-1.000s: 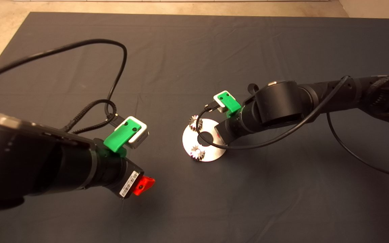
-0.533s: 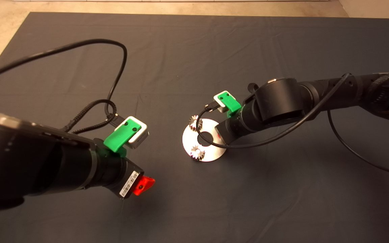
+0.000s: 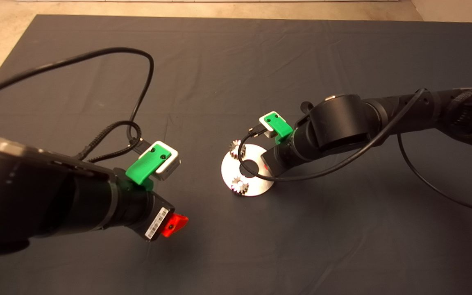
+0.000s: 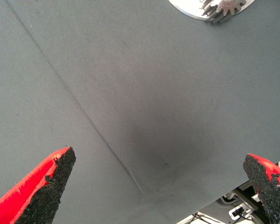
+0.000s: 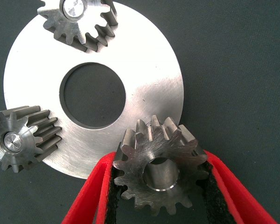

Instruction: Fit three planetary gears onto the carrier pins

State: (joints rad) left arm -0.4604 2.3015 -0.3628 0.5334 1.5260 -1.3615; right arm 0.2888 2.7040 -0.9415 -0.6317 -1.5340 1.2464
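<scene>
Disc: flat round silver metal disc [image 3: 256, 182] with a large centre hole lies on the dark grey mat [image 3: 236, 61], near the middle of the mat.
Gears on pins: two small silvery-grey spur gears already sit on the disc, each with a silver pin end showing in its centre hole. One gear [image 5: 79, 21] is at one side of the rim, the other gear [image 5: 21, 140] is at the neighbouring side and hangs partly over the edge.
Third gear: third small silvery-grey spur gear [image 5: 158, 170] is held over the rim of the disc; its centre hole is empty, no pin shows inside it.
Right gripper: right gripper [image 5: 159, 186] is closed on the third gear, the two black pads pressing on the teeth from both sides. In the head view it is low over the right part of the disc, mostly hidden by its own arm.
Left gripper: left gripper [image 4: 158, 186] is spread wide and holds nothing. It hovers above bare mat, well apart from the disc, to the left of it.
</scene>
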